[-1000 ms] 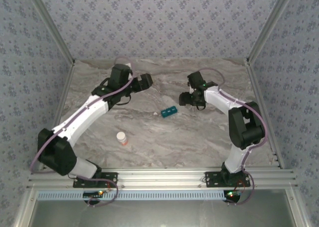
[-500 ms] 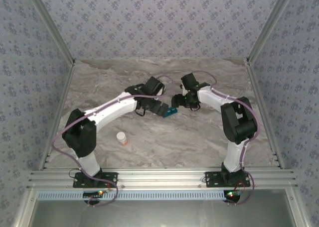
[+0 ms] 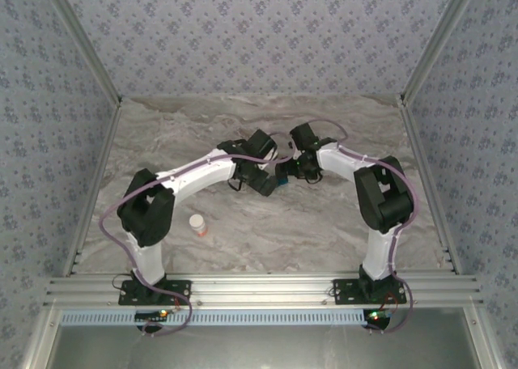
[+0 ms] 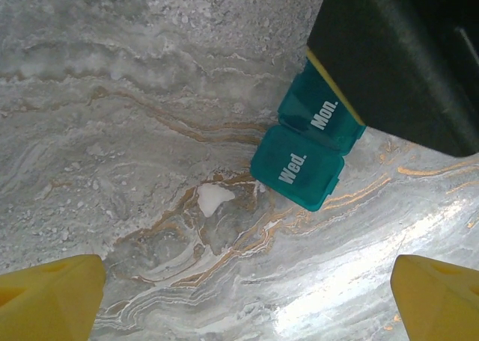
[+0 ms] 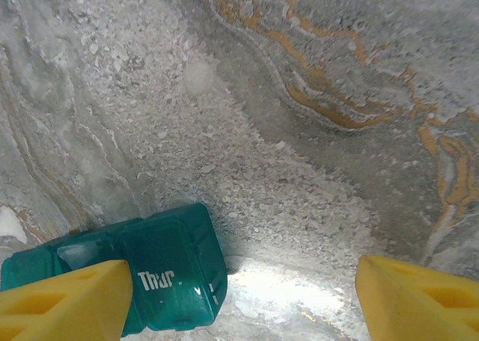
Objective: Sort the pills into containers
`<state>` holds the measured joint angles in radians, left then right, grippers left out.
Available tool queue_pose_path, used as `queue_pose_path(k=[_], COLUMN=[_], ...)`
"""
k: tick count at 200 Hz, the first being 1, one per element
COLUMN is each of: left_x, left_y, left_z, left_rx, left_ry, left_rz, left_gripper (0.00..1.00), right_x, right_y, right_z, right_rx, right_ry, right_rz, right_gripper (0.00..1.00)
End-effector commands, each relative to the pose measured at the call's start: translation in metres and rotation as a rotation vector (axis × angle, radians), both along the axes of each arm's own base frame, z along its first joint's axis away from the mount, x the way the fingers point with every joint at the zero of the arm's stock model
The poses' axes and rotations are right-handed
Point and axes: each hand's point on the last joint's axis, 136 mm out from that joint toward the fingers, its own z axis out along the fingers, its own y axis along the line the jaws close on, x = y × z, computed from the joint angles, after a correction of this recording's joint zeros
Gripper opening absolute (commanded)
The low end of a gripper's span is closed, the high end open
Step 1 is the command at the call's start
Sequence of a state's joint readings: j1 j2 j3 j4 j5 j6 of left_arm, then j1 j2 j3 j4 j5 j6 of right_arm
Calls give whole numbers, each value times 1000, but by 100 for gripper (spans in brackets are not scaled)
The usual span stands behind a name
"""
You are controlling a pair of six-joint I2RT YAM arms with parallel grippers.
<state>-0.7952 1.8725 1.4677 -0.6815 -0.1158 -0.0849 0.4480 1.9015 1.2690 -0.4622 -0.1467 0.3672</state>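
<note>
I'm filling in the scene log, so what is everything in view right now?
pill box: one, teal, mid-table, between the two grippers
bottle: one, amber with white cap, near-left part of the table
table: one, grey marble with orange veins
walls: three, blue-grey patterned, around the table
left gripper: one, yellow fingertips, open, over the table near the pill box
right gripper: one, yellow fingertips, open, at the box's Thur. end

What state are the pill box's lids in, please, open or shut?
Shut where visible: pill box lids Wed., Mon. and Thur. lie flat; others unclear.
</note>
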Motion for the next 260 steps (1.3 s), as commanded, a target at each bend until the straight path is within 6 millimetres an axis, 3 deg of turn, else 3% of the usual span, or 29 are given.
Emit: queue_pose_path(k=[1,133,260], left_x=[-4,6,10], left_y=[-10,-21,-10], left_z=[-1,-24,-49], left_rx=[2,16,63], left_ry=[24,18,-2], left_rz=[-49,-75,-48], left_gripper=[98,98,98], right_x=[-8,-12,-13], right_y=[-3,-8,-8], right_z=[-16,-29,-31], right_rx=[-24,-45,-50], right_ry=[44,78,86], right_rz=[-13,-18,-16], right_gripper=[80,80,80])
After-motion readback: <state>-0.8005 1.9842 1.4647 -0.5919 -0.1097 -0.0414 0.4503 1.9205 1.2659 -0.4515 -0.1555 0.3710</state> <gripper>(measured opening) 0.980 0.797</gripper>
